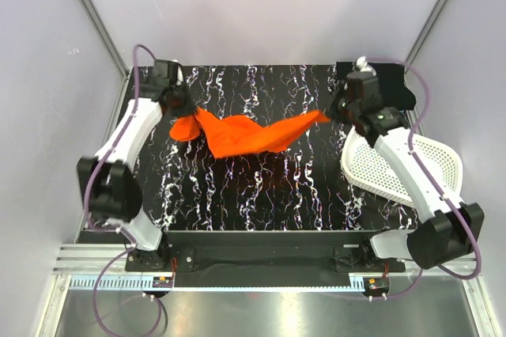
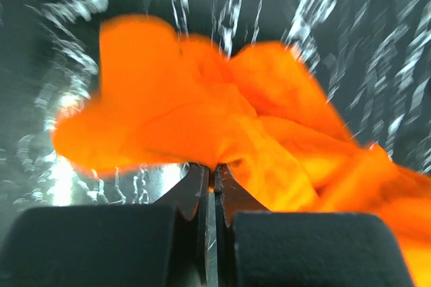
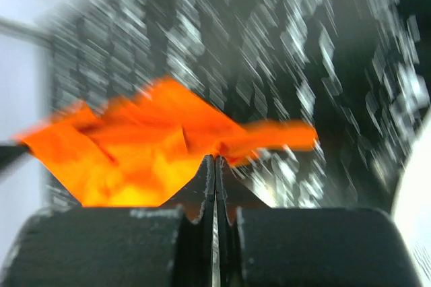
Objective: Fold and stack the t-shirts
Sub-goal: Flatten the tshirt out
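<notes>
The orange t-shirt (image 1: 241, 135) hangs bunched and stretched between my two grippers above the black marbled table (image 1: 261, 195). My left gripper (image 1: 183, 112) is shut on its left end; in the left wrist view the fabric (image 2: 202, 118) is pinched at the fingertips of that gripper (image 2: 214, 168). My right gripper (image 1: 330, 113) is shut on a thin corner at the right end, where the cloth (image 3: 148, 145) meets the closed tips of the right gripper (image 3: 215, 159). A black t-shirt (image 1: 393, 88) lies at the back right corner, partly hidden by the right arm.
A white perforated basket (image 1: 431, 164) lies tipped at the table's right edge, under the right arm. White walls and metal posts stand close on the left, right and back sides.
</notes>
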{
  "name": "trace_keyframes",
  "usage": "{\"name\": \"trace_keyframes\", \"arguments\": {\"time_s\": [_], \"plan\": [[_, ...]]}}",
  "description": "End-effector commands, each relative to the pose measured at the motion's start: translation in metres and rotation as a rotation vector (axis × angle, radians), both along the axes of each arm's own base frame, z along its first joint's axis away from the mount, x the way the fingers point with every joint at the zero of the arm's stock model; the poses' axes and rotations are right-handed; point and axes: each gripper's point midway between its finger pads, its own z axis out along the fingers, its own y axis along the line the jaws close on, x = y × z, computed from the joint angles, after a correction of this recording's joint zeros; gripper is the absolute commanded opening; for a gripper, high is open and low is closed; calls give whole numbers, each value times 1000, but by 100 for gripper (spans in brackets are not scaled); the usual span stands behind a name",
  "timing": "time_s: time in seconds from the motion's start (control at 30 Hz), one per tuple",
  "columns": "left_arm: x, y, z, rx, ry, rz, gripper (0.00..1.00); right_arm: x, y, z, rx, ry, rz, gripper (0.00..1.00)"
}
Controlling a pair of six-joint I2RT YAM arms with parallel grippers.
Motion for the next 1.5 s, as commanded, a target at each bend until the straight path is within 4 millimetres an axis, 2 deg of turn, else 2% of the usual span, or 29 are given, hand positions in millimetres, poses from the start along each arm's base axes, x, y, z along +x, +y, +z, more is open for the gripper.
{"name": "trace_keyframes", "arguments": {"time_s": [0.0,0.03,0.07,0.13,0.17,0.2,0.27,0.3,0.33,0.37,0.4,0.47,0.5,0.6,0.73,0.83,0.93,0.97,1.07,1.17,1.2,1.23,1.27,1.3,1.33,1.37,1.4,1.43,1.47], "plan": [[10,-32,-22,-94,78,-173,0,-19,-8,-50,-37,141,-24,0],[17,-37,-22,-107,79,-194,0,-23,-9,-59,-37,163,-25,0],[23,-40,-41,-116,126,-200,0,-26,-7,-60,-24,165,-16,0],[32,-46,-45,-131,129,-222,8,-34,4,-68,32,198,16,0],[33,-46,-51,-130,143,-224,28,-34,9,-68,53,192,28,0],[31,-43,-54,-107,145,-214,40,-37,12,-73,78,212,24,0],[22,-35,-44,-49,114,-190,55,-51,22,-85,71,230,57,0],[19,-23,-44,23,103,-149,58,-54,22,-89,66,236,45,0],[2,-19,-58,59,138,-143,61,-59,19,-99,53,254,30,0],[-8,-16,-48,72,110,-132,61,-64,19,-98,57,245,32,0],[-29,-8,-71,91,166,-102,62,-67,19,-99,66,246,26,0],[-39,-7,-66,63,98,-76,61,-68,10,-100,53,231,-15,0],[-57,-4,-90,50,143,-50,61,-69,9,-100,54,230,-17,0],[-61,-1,-103,10,130,9,61,-67,12,-84,63,192,0,0],[-49,21,-118,-39,149,151,74,-65,15,-73,59,171,26,0],[-29,20,-116,-79,75,169,73,-61,18,-72,50,171,44,0],[-11,27,-129,-22,100,189,71,-58,24,-60,61,147,79,0],[-9,25,-146,-20,148,177,70,-56,24,-56,50,134,87,0],[3,22,-165,-15,196,176,69,-49,24,-41,35,96,86,0],[19,25,-174,27,210,166,67,-46,27,-23,48,60,101,0],[35,30,-163,57,180,162,41,-46,28,-17,50,49,107,0],[33,35,-167,85,226,165,28,-44,27,-7,50,25,107,0],[38,42,-157,109,225,174,17,-44,24,-4,27,18,106,0],[60,45,-121,127,154,166,2,-40,20,11,13,-14,90,0],[56,50,-104,157,166,164,0,-33,8,16,-31,-29,35,0],[62,51,-68,162,96,159,0,-29,-1,20,-80,-41,16,0],[79,48,-17,158,-18,131,0,-20,-7,47,-92,-104,-8,0],[75,48,7,154,-26,119,0,-3,-23,51,-131,-111,-69,0],[90,43,67,126,-147,111,0,7,-31,61,-162,-135,-90,0]]}}
